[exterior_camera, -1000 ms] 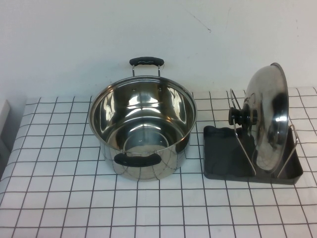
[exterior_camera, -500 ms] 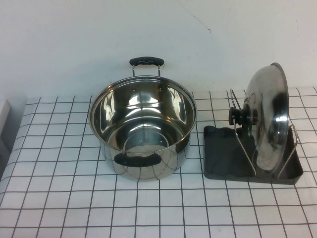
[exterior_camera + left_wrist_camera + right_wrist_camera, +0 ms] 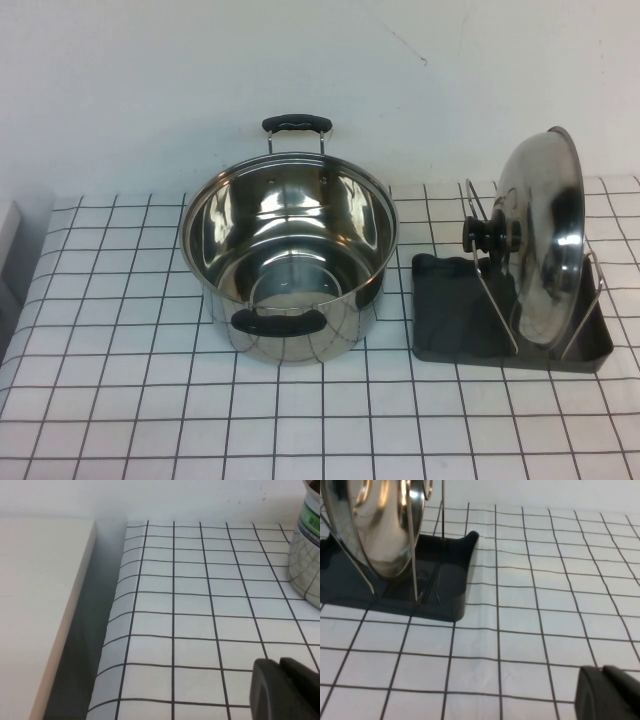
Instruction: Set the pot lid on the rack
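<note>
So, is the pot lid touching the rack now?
Touching. In the high view the pot lid stands on edge in the rack, leaning on its wire hoops. Both grippers, left and right, are away from it.

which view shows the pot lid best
The high view: the pot lid stands whole on edge in the rack, knob toward the pot. The right wrist view shows only its lower part; the left wrist view none. Both end effectors, left and right, sit low, away from it.
</note>
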Controlling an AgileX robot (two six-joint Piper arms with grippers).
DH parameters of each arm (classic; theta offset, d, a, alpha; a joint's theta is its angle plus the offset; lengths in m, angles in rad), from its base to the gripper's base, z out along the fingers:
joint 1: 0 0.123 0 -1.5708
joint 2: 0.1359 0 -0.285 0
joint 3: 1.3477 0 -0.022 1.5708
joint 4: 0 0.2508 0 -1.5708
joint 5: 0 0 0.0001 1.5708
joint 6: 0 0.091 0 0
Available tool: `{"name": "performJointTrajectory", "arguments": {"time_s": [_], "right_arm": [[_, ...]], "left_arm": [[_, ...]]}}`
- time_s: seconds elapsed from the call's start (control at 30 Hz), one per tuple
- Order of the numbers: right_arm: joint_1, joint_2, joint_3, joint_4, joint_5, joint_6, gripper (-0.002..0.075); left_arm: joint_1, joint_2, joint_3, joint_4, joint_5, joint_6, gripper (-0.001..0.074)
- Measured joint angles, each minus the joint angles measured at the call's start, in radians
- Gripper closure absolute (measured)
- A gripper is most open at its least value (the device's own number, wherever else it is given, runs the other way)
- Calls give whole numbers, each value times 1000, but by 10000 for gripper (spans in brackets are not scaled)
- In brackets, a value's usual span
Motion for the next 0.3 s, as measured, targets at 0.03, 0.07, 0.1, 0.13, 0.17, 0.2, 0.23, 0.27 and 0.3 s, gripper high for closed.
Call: {"name": "performJointTrajectory", "arguments": {"time_s": [0.03,0.07,0.1,0.13,0.17,0.2,0.23,0.27,0.3], "right_arm": [[-2,0,0,0,0,0,728],[-2,0,0,0,0,0,728],[-2,0,0,0,0,0,728],[-2,0,0,0,0,0,728],[-2,0,0,0,0,0,728],[-2,0,0,0,0,0,728],[-2,0,0,0,0,0,728],[-2,0,0,0,0,0,728],[-2,0,0,0,0,0,728]], "left_arm": [[0,0,0,0,0,0,737],[0,0,0,0,0,0,737],[0,0,0,0,0,0,736],[0,0,0,0,0,0,737],[0,0,0,0,0,0,737],[0,0,0,0,0,0,737],[0,0,0,0,0,-2,737],[0,0,0,0,0,-4,737],[0,0,0,0,0,-4,737]]}}
